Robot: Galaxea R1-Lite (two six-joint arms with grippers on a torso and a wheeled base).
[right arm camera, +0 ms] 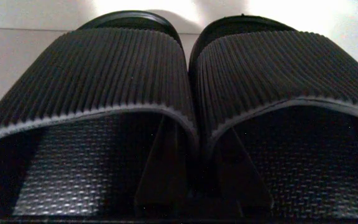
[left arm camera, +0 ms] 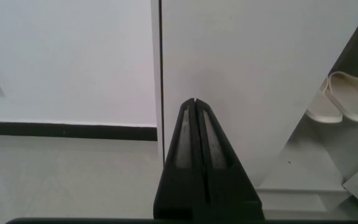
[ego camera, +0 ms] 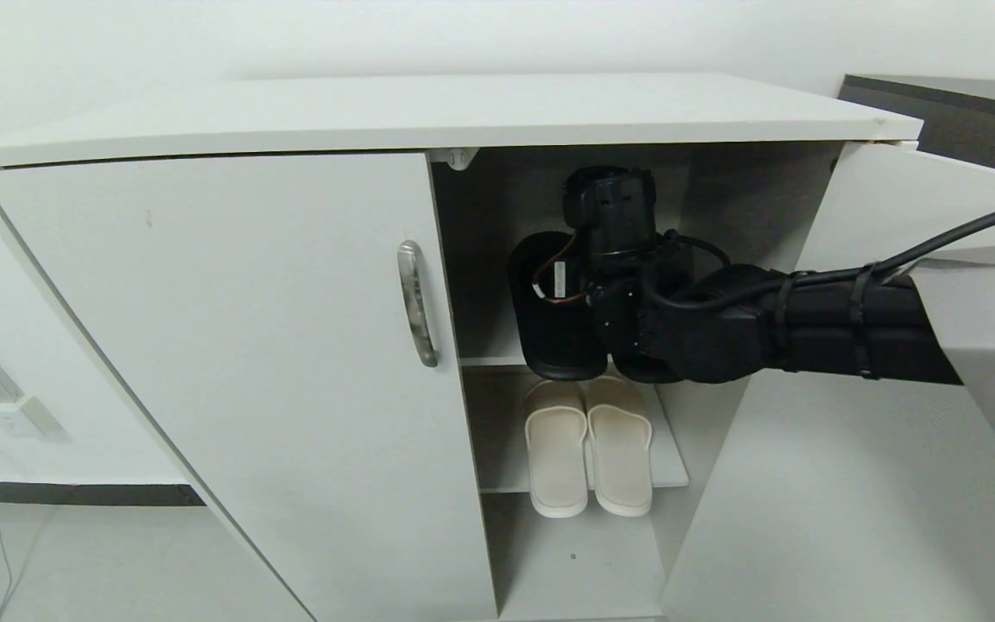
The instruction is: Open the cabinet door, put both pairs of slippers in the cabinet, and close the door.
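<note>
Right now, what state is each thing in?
Left door: shut.
Right door: open.
White slippers: side by side on the lower shelf.
Black slippers: gripped, at the upper shelf.
Right gripper: shut on the black pair.
Left gripper: shut, empty.

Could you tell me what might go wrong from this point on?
1. The right gripper grips the black slippers from under their straps. Pulling back could drag them off the upper shelf, which their heels seem to overhang.
2. The white slippers stick out past the lower shelf, so the open door might catch them when closing.
</note>
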